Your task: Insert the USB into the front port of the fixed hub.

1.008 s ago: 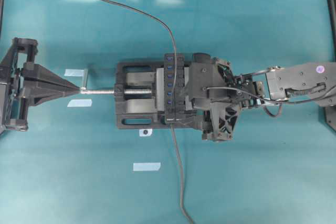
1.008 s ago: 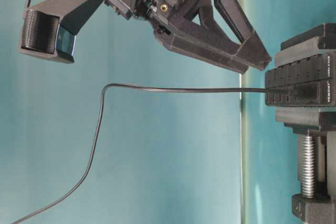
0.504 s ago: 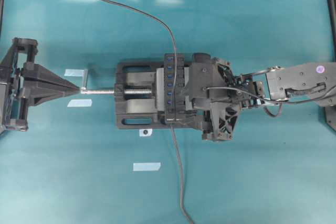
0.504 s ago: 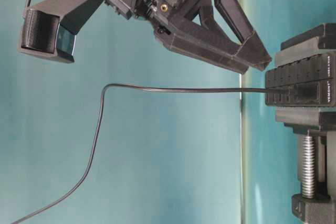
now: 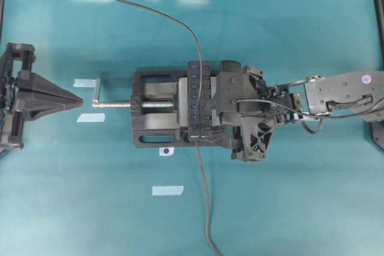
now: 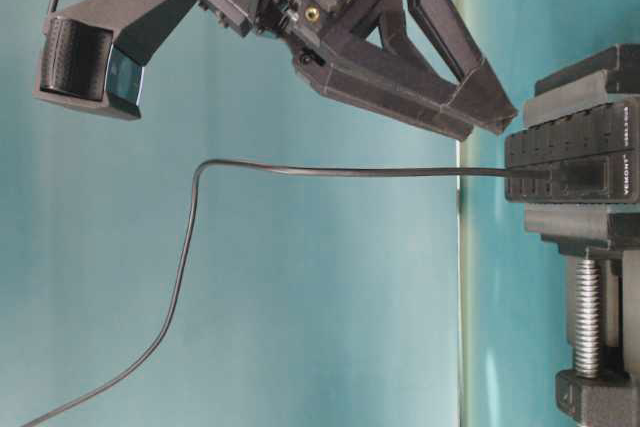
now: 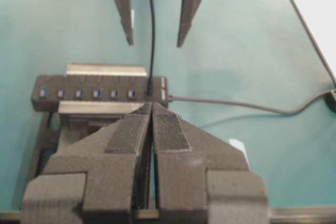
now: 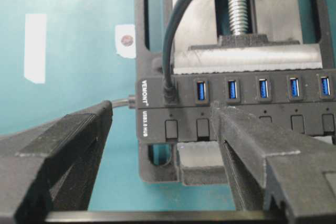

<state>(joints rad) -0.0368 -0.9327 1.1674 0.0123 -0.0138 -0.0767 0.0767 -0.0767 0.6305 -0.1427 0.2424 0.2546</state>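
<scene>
The left gripper (image 5: 77,99), fingers together, has backed off the vise handle (image 5: 96,95); right gripper (image 8: 157,129) gapes over the fixed hub (image 8: 236,109), USB plug (image 8: 169,94) seated

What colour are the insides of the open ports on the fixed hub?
Blue. The ports on the black fixed hub show it best in the right wrist view.

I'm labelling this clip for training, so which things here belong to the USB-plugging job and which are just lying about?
Part of the job:
- fixed hub
- USB plug, seated in the hub's end port
- its black cable

Just there:
- vise clamping the hub
- silver screw
- tape strips on the teal table
</scene>
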